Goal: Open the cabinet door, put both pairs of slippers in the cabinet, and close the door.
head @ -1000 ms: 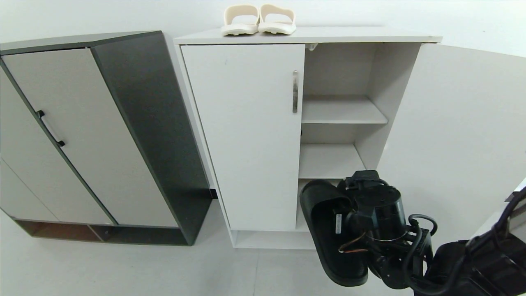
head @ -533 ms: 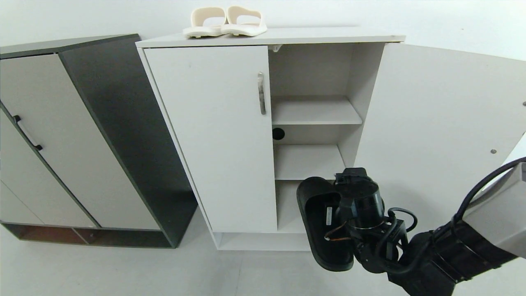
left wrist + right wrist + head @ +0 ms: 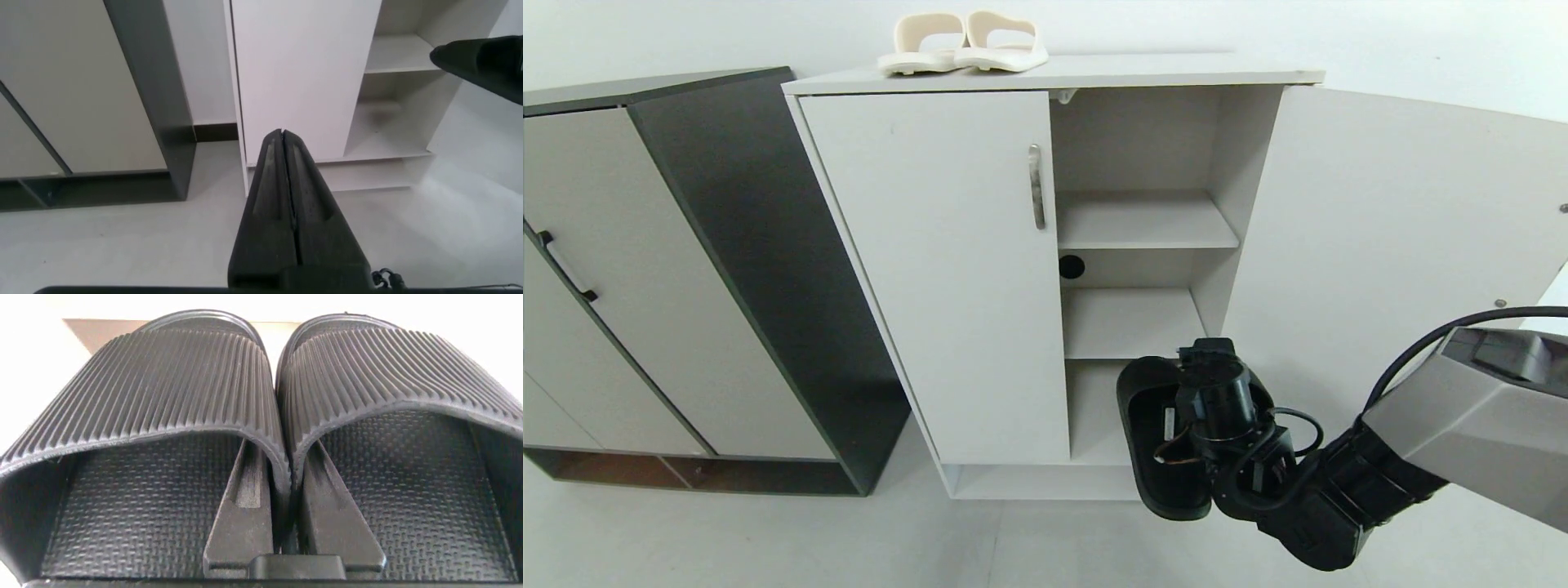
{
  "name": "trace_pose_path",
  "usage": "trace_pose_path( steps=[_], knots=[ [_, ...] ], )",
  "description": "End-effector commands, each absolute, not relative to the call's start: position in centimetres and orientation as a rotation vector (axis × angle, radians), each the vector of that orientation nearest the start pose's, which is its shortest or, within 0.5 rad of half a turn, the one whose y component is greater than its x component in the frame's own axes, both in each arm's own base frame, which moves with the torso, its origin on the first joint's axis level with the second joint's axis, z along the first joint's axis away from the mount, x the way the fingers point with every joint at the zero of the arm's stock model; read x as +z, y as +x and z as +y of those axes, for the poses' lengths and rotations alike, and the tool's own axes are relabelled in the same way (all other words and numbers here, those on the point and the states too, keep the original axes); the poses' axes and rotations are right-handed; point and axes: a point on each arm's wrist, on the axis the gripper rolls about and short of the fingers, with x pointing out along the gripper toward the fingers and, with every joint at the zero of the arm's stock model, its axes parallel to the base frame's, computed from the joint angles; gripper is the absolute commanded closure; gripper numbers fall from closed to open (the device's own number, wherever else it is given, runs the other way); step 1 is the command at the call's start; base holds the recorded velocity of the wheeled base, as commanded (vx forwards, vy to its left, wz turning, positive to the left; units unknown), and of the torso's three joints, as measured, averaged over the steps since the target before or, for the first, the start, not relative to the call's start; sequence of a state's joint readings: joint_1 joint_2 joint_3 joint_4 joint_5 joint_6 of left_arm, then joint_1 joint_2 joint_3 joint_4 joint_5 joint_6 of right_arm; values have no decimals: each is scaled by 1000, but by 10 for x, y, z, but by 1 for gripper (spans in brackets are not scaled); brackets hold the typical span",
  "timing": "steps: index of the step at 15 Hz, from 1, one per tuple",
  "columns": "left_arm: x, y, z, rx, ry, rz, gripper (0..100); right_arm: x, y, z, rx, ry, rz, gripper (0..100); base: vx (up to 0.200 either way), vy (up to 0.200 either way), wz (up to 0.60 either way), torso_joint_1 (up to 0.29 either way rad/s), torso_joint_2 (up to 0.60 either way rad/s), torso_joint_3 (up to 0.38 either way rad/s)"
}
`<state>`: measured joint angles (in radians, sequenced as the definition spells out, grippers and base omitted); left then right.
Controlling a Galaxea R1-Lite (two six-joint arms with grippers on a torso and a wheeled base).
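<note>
Your right hand [image 3: 282, 482] pinches the two adjoining inner walls of the black slippers [image 3: 1156, 445] together. It sits low and right of centre in the head view, just before the open half of the cabinet [image 3: 1245, 204]. The grip takes only thin rubber edges, so a bump against a shelf [image 3: 1127, 322] or the shut door [image 3: 947, 269] may twist one slipper free. Your left hand [image 3: 282, 204] is closed on nothing. The cream slippers [image 3: 964, 41] lie on the cabinet top, upper centre.

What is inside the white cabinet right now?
The white cabinet shows only bare shelves in its open right half; the black slippers, in the right gripper, cover part of the lowest one. The shut left door hides the rest.
</note>
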<state>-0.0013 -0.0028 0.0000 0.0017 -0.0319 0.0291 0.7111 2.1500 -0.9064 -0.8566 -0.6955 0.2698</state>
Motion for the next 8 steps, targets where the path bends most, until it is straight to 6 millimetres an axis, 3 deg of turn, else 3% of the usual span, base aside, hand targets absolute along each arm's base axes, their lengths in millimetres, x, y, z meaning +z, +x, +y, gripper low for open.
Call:
trace_pose_path(
  steps=[1, 5, 8],
  knots=[
    [75, -23, -1, -34, 29, 1, 100, 71, 301, 240, -24, 12, 296, 100, 0, 0, 0, 0, 0, 0],
    [75, -23, -1, -35, 29, 1, 100, 74, 310, 250, -15, 14, 268, 100, 0, 0, 0, -1, 4, -149],
    [75, -23, -1, -35, 29, 1, 100, 61, 312, 260, -1, 2, 282, 100, 0, 0, 0, -1, 5, -181]
  ],
)
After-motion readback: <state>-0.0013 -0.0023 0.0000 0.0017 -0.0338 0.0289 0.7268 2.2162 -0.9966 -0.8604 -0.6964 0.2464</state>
